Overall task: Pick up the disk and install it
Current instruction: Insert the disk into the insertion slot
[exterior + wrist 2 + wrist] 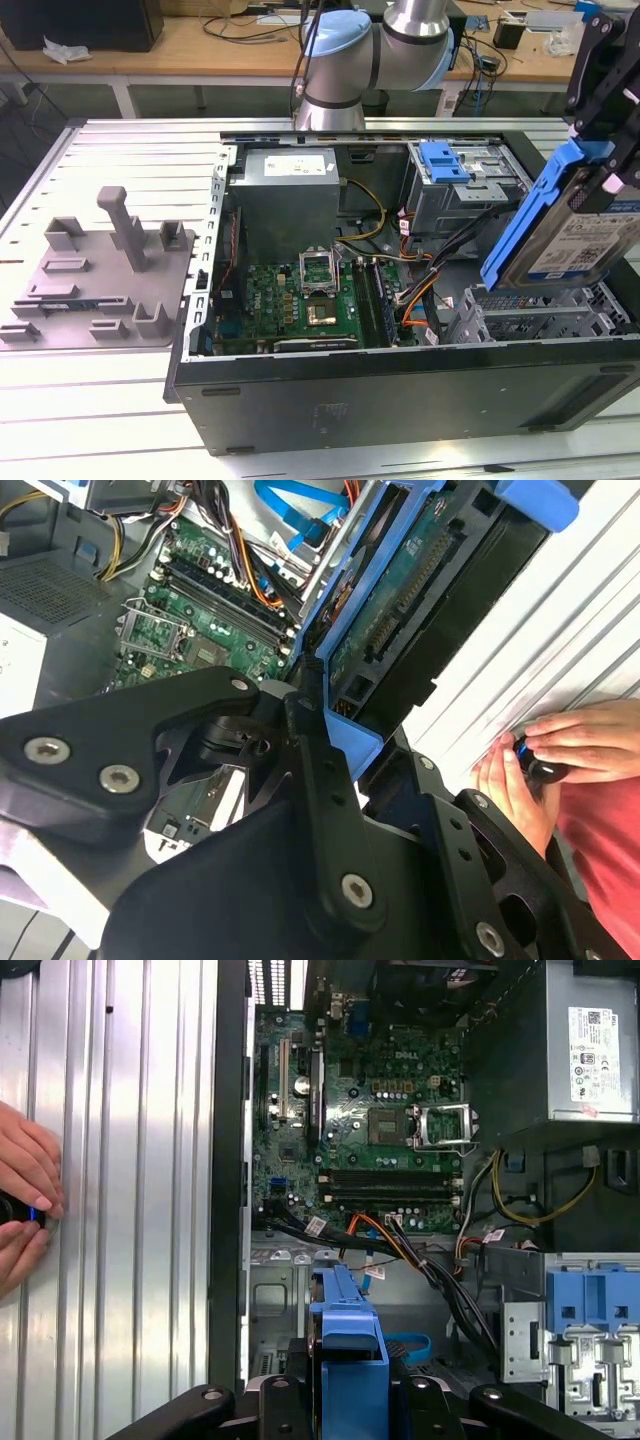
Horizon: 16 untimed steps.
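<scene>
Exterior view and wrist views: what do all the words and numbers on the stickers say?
disk label: print there, too small to read.
white sticker on the grey box: too small to read.
circuit board: tiny white marks, too blurred to read.

Computer case (400, 390) sits on the table (90, 420), disk (580, 238) hanging over its end at the exterior view's right. Motherboard (300, 300) lies inside it, fixture plate (100, 280) beside it on the exterior view's left.

Disk (572, 228) silver, blue-framed; motherboard (300, 300) green; case (400, 400) black.
</scene>
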Motion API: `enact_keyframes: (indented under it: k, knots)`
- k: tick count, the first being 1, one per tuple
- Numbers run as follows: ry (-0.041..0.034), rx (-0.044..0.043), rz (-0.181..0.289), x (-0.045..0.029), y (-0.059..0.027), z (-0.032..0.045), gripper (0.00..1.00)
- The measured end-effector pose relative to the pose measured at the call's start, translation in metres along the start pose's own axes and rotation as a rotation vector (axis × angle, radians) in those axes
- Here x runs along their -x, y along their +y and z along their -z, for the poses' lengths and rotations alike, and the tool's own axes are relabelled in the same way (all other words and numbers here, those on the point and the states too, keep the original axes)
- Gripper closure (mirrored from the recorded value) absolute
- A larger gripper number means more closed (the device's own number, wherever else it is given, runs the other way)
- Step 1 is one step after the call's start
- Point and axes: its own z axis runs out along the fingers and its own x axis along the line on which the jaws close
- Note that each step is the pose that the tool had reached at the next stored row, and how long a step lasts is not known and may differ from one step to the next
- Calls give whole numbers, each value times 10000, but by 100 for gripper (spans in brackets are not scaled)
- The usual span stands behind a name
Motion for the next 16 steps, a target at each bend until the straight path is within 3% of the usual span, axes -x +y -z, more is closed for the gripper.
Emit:
enact_keyframes:
  k: [14, 16]
  knots:
    - [-3, -2, 1, -10, -5, -73, 63]
    - [-17, -2, 2, -21, -8, -126, 63]
